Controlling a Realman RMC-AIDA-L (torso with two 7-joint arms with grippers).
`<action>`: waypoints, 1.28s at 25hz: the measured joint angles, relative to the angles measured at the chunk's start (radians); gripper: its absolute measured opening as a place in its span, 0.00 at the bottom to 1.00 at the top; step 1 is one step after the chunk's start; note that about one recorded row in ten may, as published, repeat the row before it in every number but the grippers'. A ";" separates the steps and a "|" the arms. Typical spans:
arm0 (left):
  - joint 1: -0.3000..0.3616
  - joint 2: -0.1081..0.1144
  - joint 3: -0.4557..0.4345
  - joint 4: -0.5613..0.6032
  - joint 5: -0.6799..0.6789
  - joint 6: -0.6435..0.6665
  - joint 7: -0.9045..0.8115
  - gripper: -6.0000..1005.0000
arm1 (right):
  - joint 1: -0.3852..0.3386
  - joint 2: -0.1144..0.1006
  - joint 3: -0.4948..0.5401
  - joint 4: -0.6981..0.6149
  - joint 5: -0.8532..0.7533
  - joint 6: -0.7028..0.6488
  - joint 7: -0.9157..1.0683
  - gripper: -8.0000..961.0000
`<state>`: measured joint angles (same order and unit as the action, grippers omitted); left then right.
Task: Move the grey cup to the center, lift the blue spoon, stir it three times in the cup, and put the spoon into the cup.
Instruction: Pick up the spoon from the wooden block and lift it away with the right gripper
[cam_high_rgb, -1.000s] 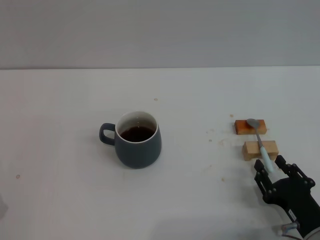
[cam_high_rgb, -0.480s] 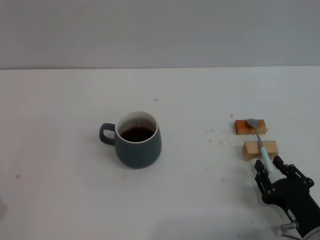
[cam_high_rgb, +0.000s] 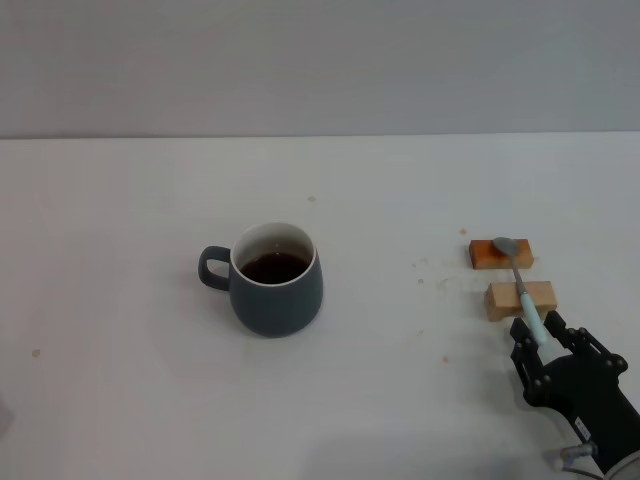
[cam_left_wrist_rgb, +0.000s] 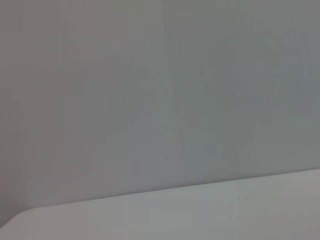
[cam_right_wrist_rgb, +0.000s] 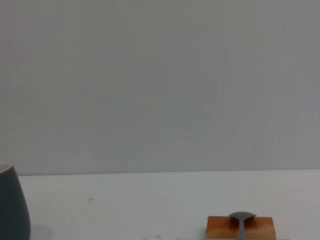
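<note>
The right end effector (cam_high_rgb: 545, 337) has stayed in place, its open fingers now flanking the pale-blue-handled metal spoon (cam_high_rgb: 521, 282) lying across two wooden blocks (cam_high_rgb: 520, 299); one slate-grey ceramic mug (cam_high_rgb: 275, 279) stands mid-counter (cam_high_rgb: 120, 220), well apart.

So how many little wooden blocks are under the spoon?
2. The orange-brown block holds the blue spoon at its bowl end. The paler block sits nearer the robot, under the handle, just ahead of the right gripper. None look hidden.

Orange-brown wooden block (cam_high_rgb: 486, 253), far; paler wooden block (cam_high_rgb: 505, 299), just nearer; both on white table (cam_high_rgb: 120, 200); few crumbs (cam_high_rgb: 424, 275) beside.
</note>
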<state>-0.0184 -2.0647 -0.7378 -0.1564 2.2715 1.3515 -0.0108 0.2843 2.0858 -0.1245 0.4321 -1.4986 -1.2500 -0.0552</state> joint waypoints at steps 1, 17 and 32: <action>0.000 0.000 0.000 0.000 0.000 0.000 0.000 0.00 | 0.000 0.000 -0.001 -0.001 0.000 0.000 0.000 0.42; 0.000 0.000 0.000 0.000 -0.001 0.000 0.000 0.00 | 0.002 0.000 0.000 -0.004 0.000 0.001 0.000 0.34; 0.000 0.000 -0.002 0.012 -0.002 0.000 0.000 0.00 | -0.021 0.001 0.032 -0.001 0.010 -0.006 -0.007 0.25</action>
<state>-0.0184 -2.0647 -0.7400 -0.1441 2.2700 1.3514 -0.0108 0.2637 2.0870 -0.0922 0.4315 -1.4888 -1.2559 -0.0620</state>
